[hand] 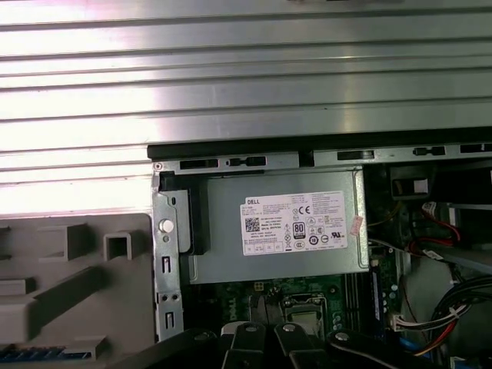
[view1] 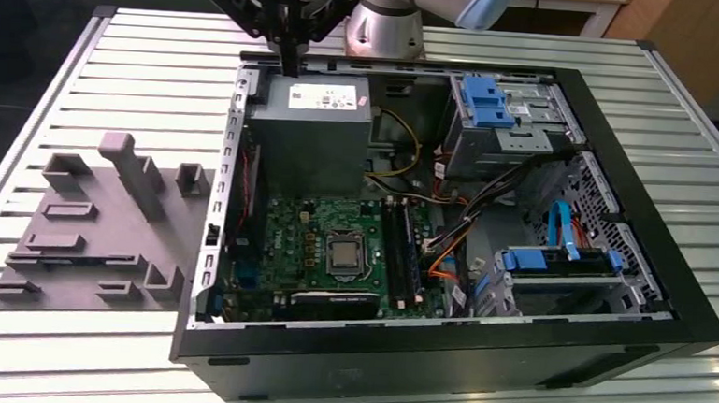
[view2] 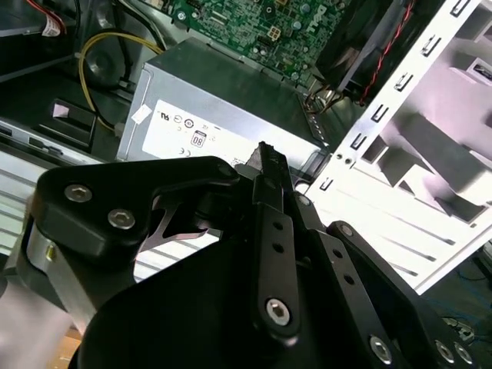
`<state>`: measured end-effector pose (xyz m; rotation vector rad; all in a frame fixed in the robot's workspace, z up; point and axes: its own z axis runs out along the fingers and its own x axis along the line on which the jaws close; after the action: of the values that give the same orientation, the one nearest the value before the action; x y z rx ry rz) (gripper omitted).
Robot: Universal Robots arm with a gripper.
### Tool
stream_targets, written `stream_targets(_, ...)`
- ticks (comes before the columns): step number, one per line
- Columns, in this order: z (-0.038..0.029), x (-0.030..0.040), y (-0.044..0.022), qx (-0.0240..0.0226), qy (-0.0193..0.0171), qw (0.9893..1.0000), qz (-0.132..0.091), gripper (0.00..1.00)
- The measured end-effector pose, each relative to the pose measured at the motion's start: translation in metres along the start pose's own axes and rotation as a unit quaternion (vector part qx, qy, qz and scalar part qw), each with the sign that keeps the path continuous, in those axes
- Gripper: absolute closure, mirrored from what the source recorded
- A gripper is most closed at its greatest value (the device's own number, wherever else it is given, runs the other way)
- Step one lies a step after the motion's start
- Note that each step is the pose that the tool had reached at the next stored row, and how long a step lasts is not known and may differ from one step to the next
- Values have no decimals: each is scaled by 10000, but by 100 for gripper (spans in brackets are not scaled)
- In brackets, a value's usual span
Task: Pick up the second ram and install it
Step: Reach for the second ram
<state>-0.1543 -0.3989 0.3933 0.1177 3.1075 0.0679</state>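
Gripper (view1: 292, 64): black, hanging fingers-down from the arm at the far side of the scene, over the far corner of the case (view1: 450, 362) at the exterior view's left, just above the far edge of the power supply (view1: 308, 128) and touching nothing. Jaws drawn together; the fingertips (view2: 267, 165) meet in the second wrist view with nothing seen between them. Case: black tower laid on its side, open face up, on the table (view1: 143, 66) of ribbed metal slats. Power supply: grey box with a white label, in the far part of the case at the exterior view's left. Motherboard (view1: 302, 226): green, on the near side of the power supply, with a square processor socket (view1: 344, 255) at its middle. Slots (view1: 400, 251): long, black, just to the exterior view's right of the socket, running near to far; whether a stick sits in any cannot be told. Drive bays (view1: 491, 102): blue-fronted, far in the case at the exterior view's right. Carrier (view1: 543, 261): blue, nearer on that same side, with orange and black cables (view1: 451, 240) between it and the motherboard. Holder (view1: 30, 280): grey plastic plate with raised blocks, on the table just beside the case at the exterior view's left, well apart from the gripper. Memory: second ram (hand: 38, 352), most likely the thin dark-bluish strip among the holder's blocks in the first wrist view, cut by the frame's edge; too little shows to be sure.
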Motion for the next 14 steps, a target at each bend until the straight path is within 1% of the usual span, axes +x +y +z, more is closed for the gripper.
stream_targets(14,-3,90,-8,-1,-8,10000,-1,89)
